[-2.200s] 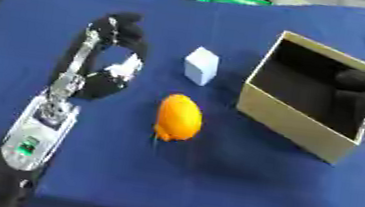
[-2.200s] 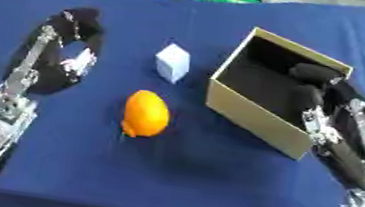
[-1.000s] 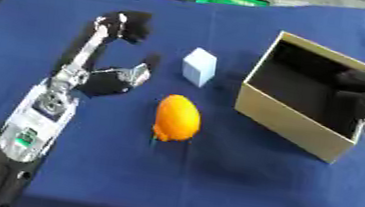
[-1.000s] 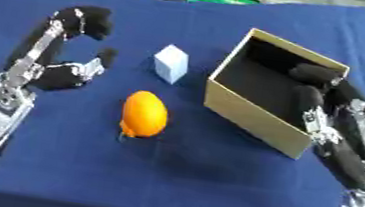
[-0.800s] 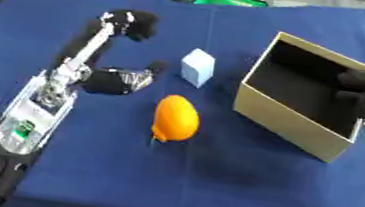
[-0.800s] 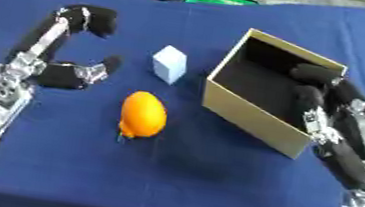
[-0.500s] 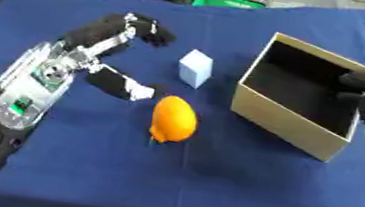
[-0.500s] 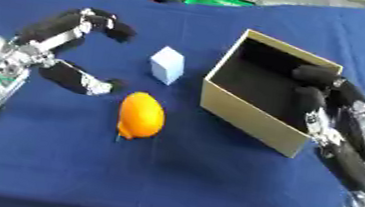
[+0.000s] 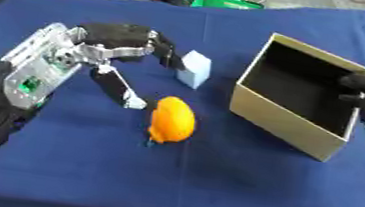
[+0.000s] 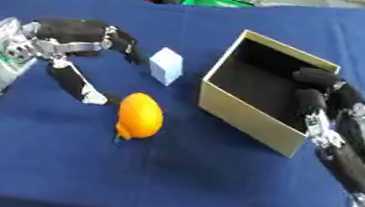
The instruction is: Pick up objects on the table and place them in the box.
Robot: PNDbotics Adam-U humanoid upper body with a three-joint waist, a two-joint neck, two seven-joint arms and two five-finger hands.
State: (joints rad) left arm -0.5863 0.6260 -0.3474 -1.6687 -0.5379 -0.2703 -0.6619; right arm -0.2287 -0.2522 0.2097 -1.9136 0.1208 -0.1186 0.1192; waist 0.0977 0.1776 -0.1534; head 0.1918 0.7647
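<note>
Reaching in from the left side, your left hand (image 9: 112,61) is spread open over the dark blue tablecloth (image 9: 211,180), with the fingers (image 9: 162,50) stretched toward the small pale blue cube (image 9: 194,69) and the thumb (image 9: 120,89) pointing down toward the orange round fruit (image 9: 172,120). The fingertips are just beside the cube, and I cannot tell if they touch it; the thumb tip is very near the left side of the fruit. The hand holds nothing. The fruit lies on the cloth in front of the cube, apart from it, and both are to the left of the open tan cardboard box (image 10: 255,112) with its dark inside. Your right hand (image 10: 319,101) is at the right wall of the box, its fingers curled over the rim and reaching into the inside, so it grips the box wall. The box itself looks empty inside, apart from those fingers.
</note>
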